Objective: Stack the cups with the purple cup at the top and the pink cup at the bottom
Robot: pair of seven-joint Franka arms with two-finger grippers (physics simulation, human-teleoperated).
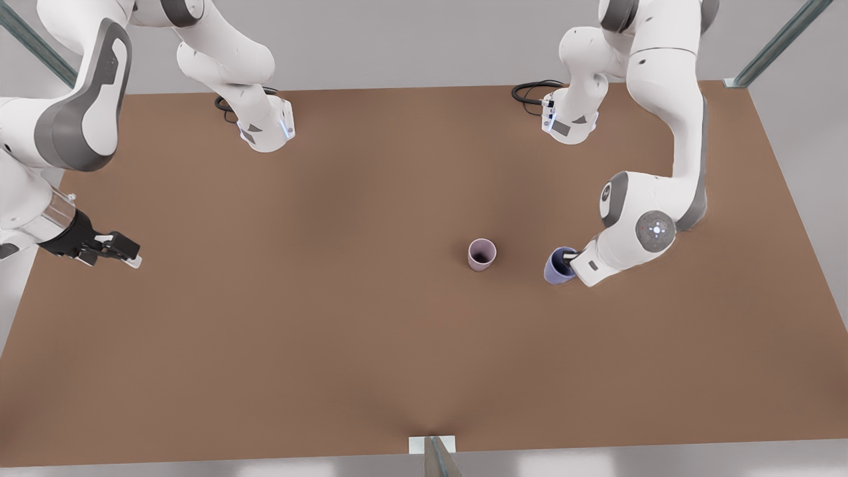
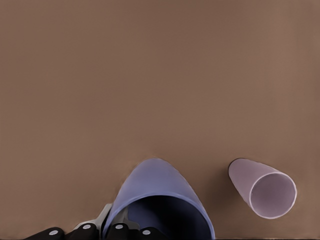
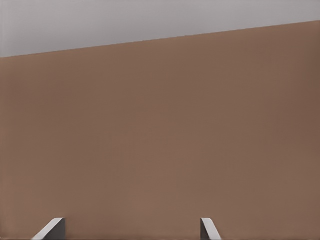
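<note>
Landmark: the pink cup point(image 1: 481, 254), upright on the brown surface point(image 1: 298, 318), mouth open upward.

Far off toward the front view's left of the pink cup, out at the surface's edge: the right claw point(image 1: 122, 255). Its wrist view has two fingertips point(image 3: 52, 229) set wide apart with bare surface between them, so the claw is spread and carrying nothing. This arm waits.

Pink cup itself: nothing inside it, nothing touching it. In the left wrist view it point(image 2: 264, 187) sits just right of the purple cup, a clear strip of surface between the two.

Near the pink cup toward the front view's right: the purple cup point(image 1: 558, 265), with the left claw point(image 1: 571, 258) on it. One finger reaches down inside the mouth, and the wrist view has the dark fingers point(image 2: 125, 231) straddling the rim of the purple cup point(image 2: 157, 200) (so clamped on the wall, I judge). Whether the cup has left the surface I cannot tell.

Step in hand: the pick of the purple cup. Stacking not yet done.

Next move calls for: lift clear of the pink cup's rim height, carry across, centre over the mouth, keep the purple cup upright, lower straight in, then release. Off-centre descent risks tipping the pink cup.
</note>
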